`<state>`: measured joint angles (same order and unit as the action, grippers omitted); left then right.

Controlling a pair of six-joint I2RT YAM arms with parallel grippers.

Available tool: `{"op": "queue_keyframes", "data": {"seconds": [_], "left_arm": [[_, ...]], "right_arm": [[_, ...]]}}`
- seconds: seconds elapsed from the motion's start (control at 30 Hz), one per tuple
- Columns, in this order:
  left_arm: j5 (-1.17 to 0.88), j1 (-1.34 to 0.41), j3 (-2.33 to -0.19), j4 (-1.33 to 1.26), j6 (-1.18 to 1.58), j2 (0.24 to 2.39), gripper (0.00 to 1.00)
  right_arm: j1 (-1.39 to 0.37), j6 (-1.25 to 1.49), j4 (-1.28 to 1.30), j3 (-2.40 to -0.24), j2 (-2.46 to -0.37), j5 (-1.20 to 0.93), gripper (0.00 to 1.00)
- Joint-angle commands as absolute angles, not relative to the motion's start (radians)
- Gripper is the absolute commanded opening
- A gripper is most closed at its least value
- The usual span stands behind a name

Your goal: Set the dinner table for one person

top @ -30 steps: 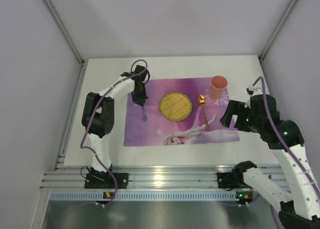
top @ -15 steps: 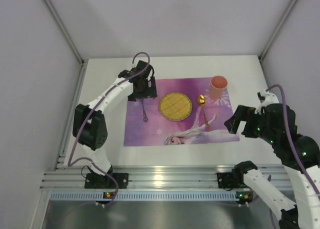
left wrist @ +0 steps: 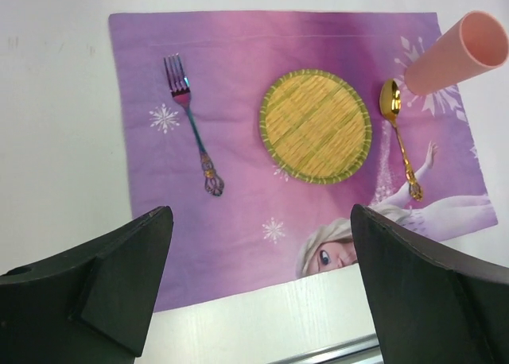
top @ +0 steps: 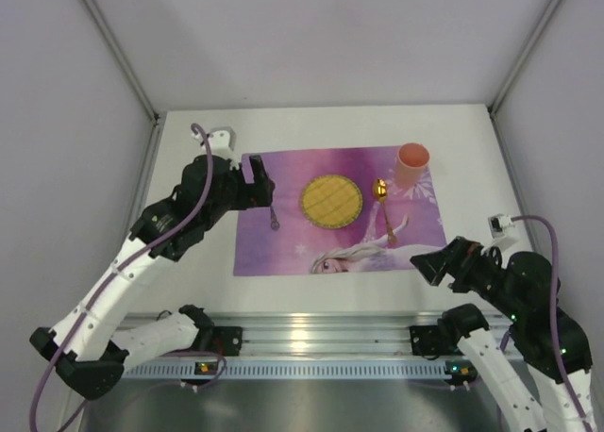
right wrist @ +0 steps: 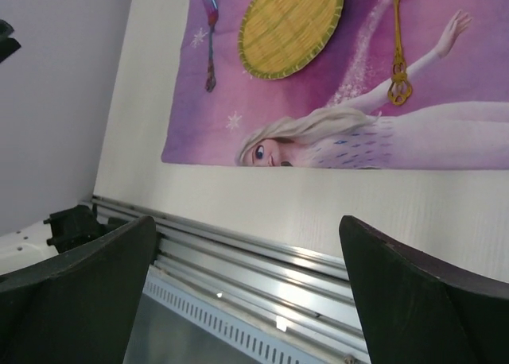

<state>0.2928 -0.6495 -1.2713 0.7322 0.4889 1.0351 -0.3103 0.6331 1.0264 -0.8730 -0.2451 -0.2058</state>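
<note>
Across the large plain white rectangular worktop [top: 321,125], top view: a thin purple princess-print placemat [top: 283,248] lay flat at its middle. Left wrist view: left tool [left wrist: 261,213] gaped empty, clear of a slim iridescent metal fork [left wrist: 193,137] and a round woven yellow plate [left wrist: 316,125]; a low sweep might topple the smooth tapered pink cup [left wrist: 453,54]. Right wrist view: right tool [right wrist: 246,221] likewise spread, empty.

Bright even overhead light, soft shadows, glare on rail [top: 300,341], sharp focus

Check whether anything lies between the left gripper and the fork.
Nothing visible does. The fork lies alone on the purple placemat, apart from the woven plate. Only bare mat shows between it and the open left gripper.
</note>
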Motion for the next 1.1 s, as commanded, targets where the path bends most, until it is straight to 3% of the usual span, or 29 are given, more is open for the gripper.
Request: {"op": "queue_keyframes", "data": {"seconds": [0.0, 0.47, 0.83, 0.93, 1.07], "left_arm": [[0.351, -0.650, -1.177, 0.660, 0.448, 0.945, 0.99], [0.586, -0.649, -1.008, 0.592, 0.361, 0.815, 0.99], [0.577, -0.612, -0.891, 0.373, 0.161, 0.808, 0.99], [0.469, -0.525, -0.877, 0.332, 0.143, 0.842, 0.99], [0.285, -0.251, -0.868, 0.275, 0.181, 0.879, 0.99]], "right_arm": [[-0.298, 0.722, 1.003, -0.876, -0.181, -0.224, 1.00], [-0.298, 0.744, 1.082, -0.838, -0.182, -0.071, 1.00], [-0.299, 0.726, 0.976, -0.902, -0.448, -0.012, 1.00], [-0.299, 0.723, 0.936, -0.928, -0.488, -0.014, 1.00], [-0.298, 0.704, 0.914, -0.966, -0.518, -0.008, 1.00]]}}
